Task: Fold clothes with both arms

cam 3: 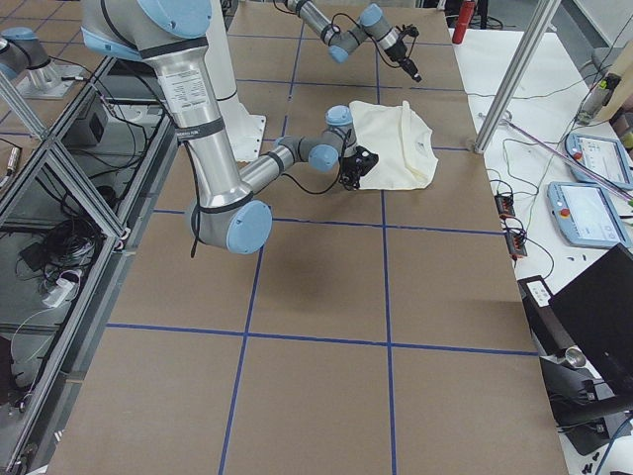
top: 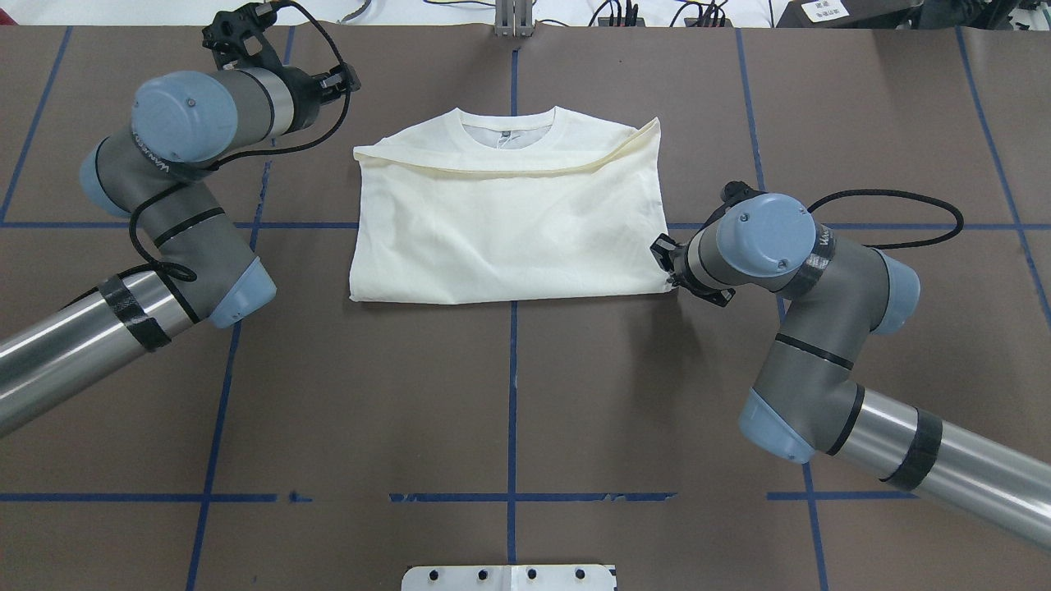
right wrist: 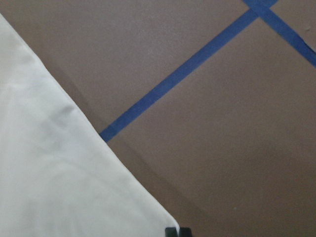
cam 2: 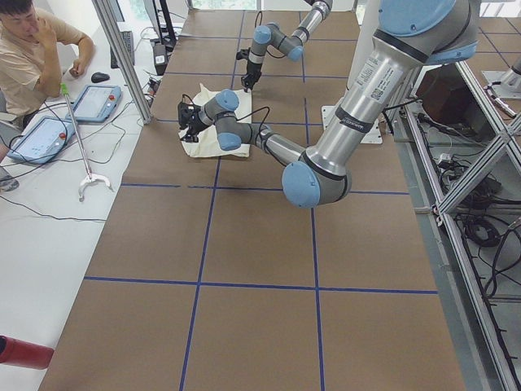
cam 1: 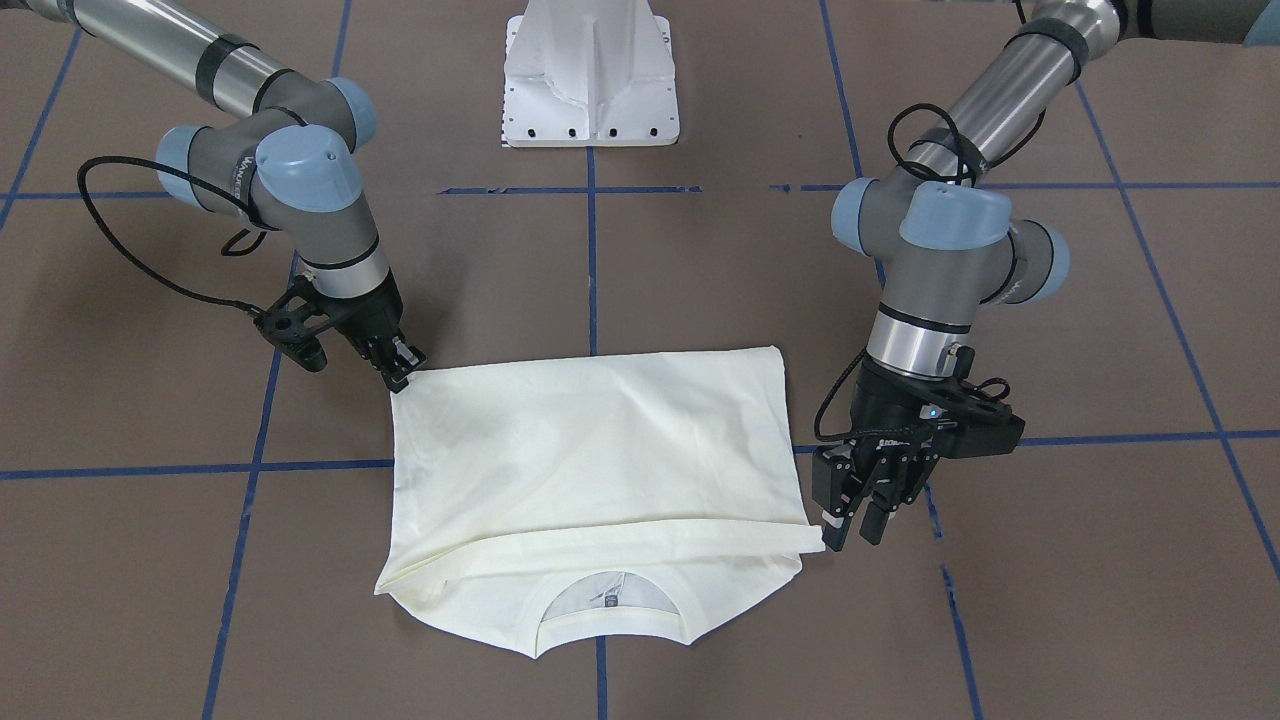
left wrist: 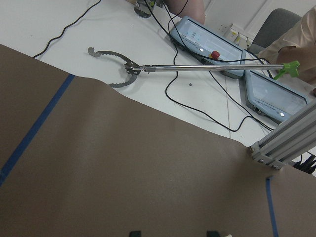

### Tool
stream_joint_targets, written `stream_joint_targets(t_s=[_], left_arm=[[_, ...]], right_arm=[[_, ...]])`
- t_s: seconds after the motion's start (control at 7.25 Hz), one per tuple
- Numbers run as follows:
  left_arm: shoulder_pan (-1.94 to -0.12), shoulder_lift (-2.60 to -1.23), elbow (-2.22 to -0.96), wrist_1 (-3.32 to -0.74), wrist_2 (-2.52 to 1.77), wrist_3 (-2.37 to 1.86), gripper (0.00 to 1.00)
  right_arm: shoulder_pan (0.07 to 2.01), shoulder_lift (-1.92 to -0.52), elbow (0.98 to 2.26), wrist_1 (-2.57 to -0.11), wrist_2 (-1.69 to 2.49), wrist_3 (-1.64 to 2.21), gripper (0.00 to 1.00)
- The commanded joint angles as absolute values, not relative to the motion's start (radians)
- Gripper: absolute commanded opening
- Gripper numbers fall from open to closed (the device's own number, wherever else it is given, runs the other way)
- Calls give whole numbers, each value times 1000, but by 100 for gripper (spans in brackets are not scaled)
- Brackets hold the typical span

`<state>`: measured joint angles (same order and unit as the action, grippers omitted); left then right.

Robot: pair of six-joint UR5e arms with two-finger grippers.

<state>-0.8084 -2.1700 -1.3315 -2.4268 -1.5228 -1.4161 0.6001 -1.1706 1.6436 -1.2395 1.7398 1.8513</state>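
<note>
The cream T-shirt (cam 1: 600,450) lies folded on the brown table, plain side up. Its ribbed neckline (cam 1: 610,625) points away from the robot and a folded edge runs across just below it. The shirt also shows in the overhead view (top: 509,230). No print is visible. My right gripper (cam 1: 402,378) is shut at the shirt's near corner and seems to pinch it. In the right wrist view its tips (right wrist: 177,231) meet at the cloth's point (right wrist: 59,173). My left gripper (cam 1: 855,525) is open and empty, just off the far corner.
The white pedestal base (cam 1: 590,75) stands behind the shirt on the robot's side. Blue tape lines (top: 512,394) cross the table. Beyond the far edge, the left wrist view shows a metal grabber tool (left wrist: 148,69), control tablets (left wrist: 212,42) and an aluminium post (left wrist: 284,140).
</note>
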Motion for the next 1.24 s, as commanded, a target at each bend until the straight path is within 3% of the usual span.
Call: stream_joint_targets(t_s=[0.0, 0.41, 0.69, 0.83, 1.1], left_arm=[[-808, -2172, -1335, -2428, -1523, -1420, 54], [-807, -2169, -1329, -2528, -1580, -1430, 49], [-798, -2180, -1344, -2537, -1586, -1434, 49], [-787, -2168, -1398, -2534, -1613, -1436, 49], [-775, -2158, -1455, -2520, -1769, -1500, 49]], right_arm=[[597, -1219, 1757, -1247, 1749, 1850, 0], [317, -1581, 2228, -1264, 1767, 1880, 0], [37, -1612, 2319, -1266, 1757, 2041, 0], [-6, -1611, 2322, -1266, 1737, 2045, 98], [52, -1595, 2325, -1266, 1723, 2043, 100]])
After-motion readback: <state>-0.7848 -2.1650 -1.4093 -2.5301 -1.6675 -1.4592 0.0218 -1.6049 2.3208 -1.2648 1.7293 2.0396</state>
